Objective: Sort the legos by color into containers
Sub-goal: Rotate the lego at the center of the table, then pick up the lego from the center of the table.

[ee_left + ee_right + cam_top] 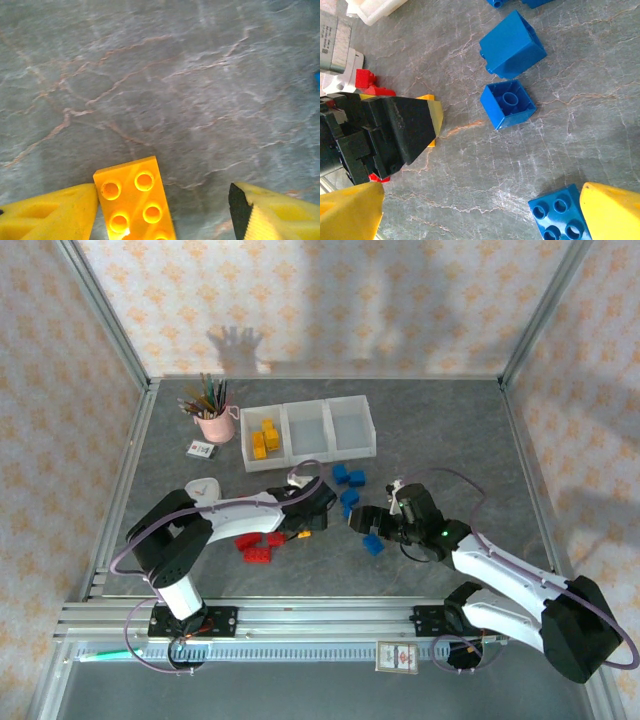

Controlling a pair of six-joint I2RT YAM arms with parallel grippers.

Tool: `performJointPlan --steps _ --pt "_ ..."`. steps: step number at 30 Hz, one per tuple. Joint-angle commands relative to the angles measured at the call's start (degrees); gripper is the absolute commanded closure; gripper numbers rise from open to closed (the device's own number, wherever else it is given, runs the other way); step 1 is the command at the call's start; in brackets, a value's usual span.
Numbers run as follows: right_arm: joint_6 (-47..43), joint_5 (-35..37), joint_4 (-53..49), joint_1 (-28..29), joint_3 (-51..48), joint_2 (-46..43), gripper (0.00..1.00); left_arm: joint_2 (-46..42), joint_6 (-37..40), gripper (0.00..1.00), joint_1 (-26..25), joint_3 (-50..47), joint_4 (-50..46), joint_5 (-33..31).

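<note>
Near the containers (pixel 327 428), the left gripper (pixel 164 200) has its jaws released astride a yellow brick (pixel 134 200), and the right gripper (pixel 477 190) has its jaws spread wide beside a blue brick (pixel 559 217).

Pink cup (pixel 216 426) of pencils (pixel 205 395) on grey table (pixel 450 430); small card (pixel 202 450) beside it.

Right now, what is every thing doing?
left gripper: open around yellow brick
right gripper: open, empty
containers: left bin has yellow bricks, others empty
blue bricks: loose on table
red bricks: loose on table
pink cup: upright, holding pencils
</note>
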Motion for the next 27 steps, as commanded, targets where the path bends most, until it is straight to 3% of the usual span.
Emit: performJointPlan --steps 1,18,27 --pt "-0.1 1.09 0.13 -0.29 -0.09 -0.72 0.0 1.38 0.5 0.31 -0.27 1.23 -1.28 -1.56" --pt "-0.31 1.19 0.25 -0.31 0.08 -0.7 0.0 3.35 -2.75 0.33 -2.26 0.15 -5.41 -6.65" --pt "-0.45 1.28 -0.02 -0.31 0.52 -0.7 0.0 4.9 -2.93 0.49 -2.88 1.05 -4.66 -7.11"
